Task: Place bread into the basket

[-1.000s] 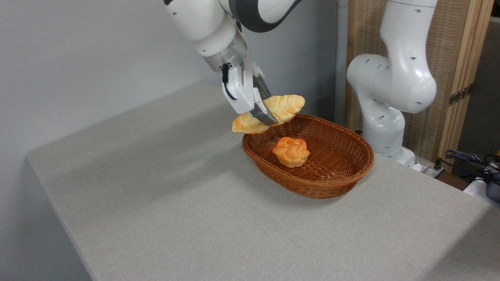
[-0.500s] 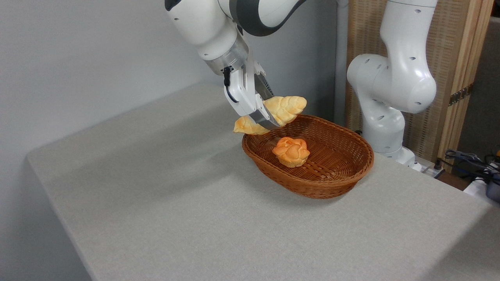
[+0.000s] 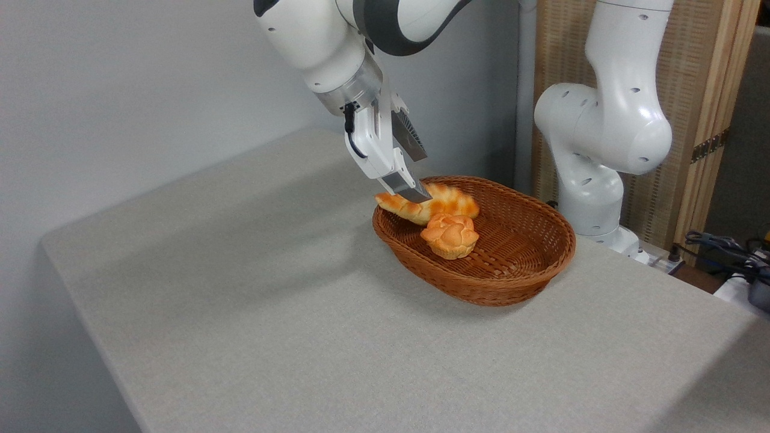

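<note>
Brightness: the scene was mostly evenly and softly lit, with a dim lower right corner.
Shadows: a broad, faint shadow lay across the counter [image 3: 271, 288] left of the basket [image 3: 511, 270].
Glare: mild sheen on the white arm [image 3: 607, 126].
Focus: sharp throughout, with no blur.

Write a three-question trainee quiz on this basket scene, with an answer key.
1. True or false: the braided bread lies on the table outside the basket.
2. Which item sits in the basket beside the bread? A) a flower-topped bun B) a banana C) a cup
3. Fill in: the gripper is ___, its fingers spread above the loaf.

Key:
1. False; the bread rests inside the basket, against its left rim.
2. A
3. open
</note>
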Robot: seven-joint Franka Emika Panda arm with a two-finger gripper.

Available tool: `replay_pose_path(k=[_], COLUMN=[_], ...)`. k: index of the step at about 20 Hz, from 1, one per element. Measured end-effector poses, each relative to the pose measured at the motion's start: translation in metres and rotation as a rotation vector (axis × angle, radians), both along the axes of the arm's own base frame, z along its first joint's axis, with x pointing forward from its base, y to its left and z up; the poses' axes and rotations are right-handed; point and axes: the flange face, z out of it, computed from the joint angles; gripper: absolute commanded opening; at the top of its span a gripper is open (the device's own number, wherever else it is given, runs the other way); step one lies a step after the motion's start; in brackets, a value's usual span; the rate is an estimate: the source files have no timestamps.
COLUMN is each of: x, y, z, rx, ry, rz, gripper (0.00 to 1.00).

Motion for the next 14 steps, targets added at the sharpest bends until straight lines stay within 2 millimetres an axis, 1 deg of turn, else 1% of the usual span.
replay_pose_path(k=[2,3,5,7,9,11,14], x=[0.002,0.007,0.020,0.036,0.050,0.064,0.086], y=[0.002,0.005,0.011,0.025,0.045,0.058,0.058], z=[0.004,0.011,0.029,0.050,0.066,0.074,0.073], rx=[0.004,0.014,0.031,0.043,0.044,0.051,0.078], ry=[-0.015,-0.048,-0.141,-0.246,-0.338,-0.419,-0.515], rz=[0.002,0.002,0.007,0.056,0.145,0.257,0.475], gripper=[1.00,1.00,1.00,1.00,1.00,1.00,1.00])
